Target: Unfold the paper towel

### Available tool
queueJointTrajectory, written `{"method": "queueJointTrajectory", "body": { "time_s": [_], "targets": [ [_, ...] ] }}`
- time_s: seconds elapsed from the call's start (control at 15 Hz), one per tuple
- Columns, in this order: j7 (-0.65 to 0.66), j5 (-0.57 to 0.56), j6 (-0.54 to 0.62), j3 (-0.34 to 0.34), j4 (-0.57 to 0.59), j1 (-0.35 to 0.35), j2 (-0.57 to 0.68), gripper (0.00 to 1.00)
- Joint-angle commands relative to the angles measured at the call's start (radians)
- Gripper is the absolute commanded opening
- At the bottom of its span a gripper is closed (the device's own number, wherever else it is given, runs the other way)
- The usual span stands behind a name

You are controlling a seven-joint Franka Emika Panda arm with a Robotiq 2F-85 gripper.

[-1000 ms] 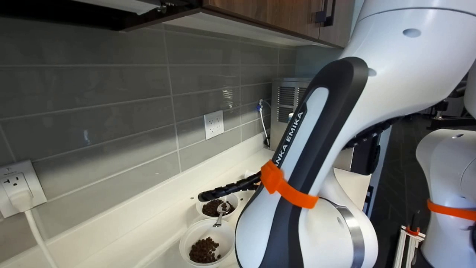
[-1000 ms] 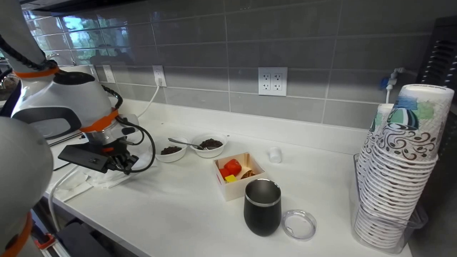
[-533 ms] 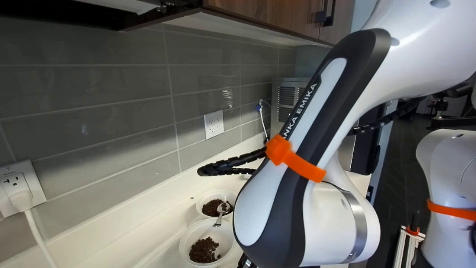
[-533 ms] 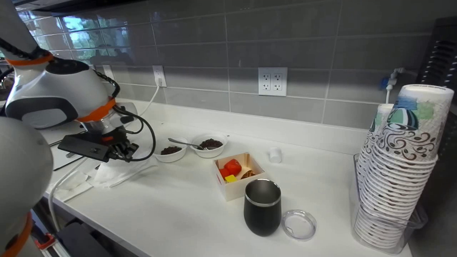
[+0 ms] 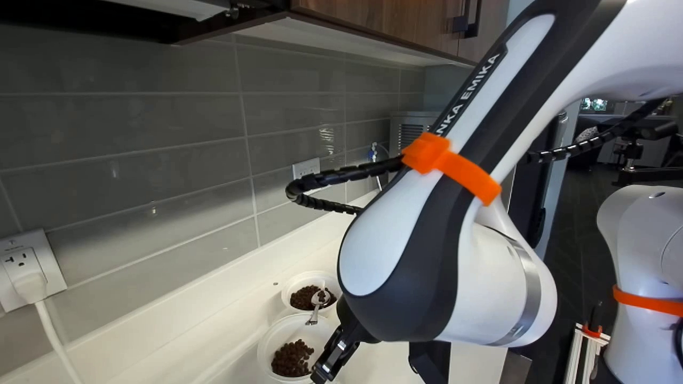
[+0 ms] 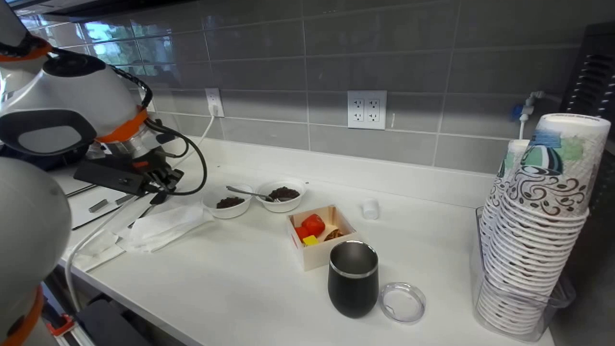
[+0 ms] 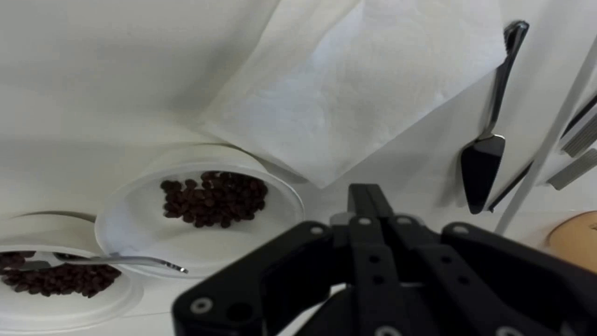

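White paper towel (image 7: 368,77) looks partly folded on the counter (image 6: 250,283); I hold my end effector (image 7: 370,199) clenched, empty, perhaps for smoothing.

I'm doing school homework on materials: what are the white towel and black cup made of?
White towel: probably soft, matte paper; it's thin, with folds and a faint pattern. Black cup: maybe metal with a dull black coating, because its top edge shines silver.

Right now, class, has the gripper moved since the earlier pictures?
Yes: in an exterior view, the gripper has risen, judged against the four-socket outlet.
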Motion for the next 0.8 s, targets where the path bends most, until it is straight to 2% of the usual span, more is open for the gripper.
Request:
{"method": "queueJointTrajectory", "body": {
  "time_s": [0.0, 0.13, 0.2, 0.27, 0.73],
  "targets": [
    [-0.019, -0.009, 0.031, 0.021, -0.013, 0.005, -0.049, 0.0],
    [-0.021, -0.013, 0.026, 0.029, -0.013, 0.002, -0.043, 0.0],
    [-0.021, -0.015, 0.02, 0.032, -0.011, 0.0, -0.033, 0.26],
    [-0.029, -0.007, 0.017, 0.034, -0.001, -0.002, -0.014, 0.27],
    [-0.017, 0.045, 0.014, 0.038, -0.009, 0.001, 0.041, 0.78]
  ]
}}
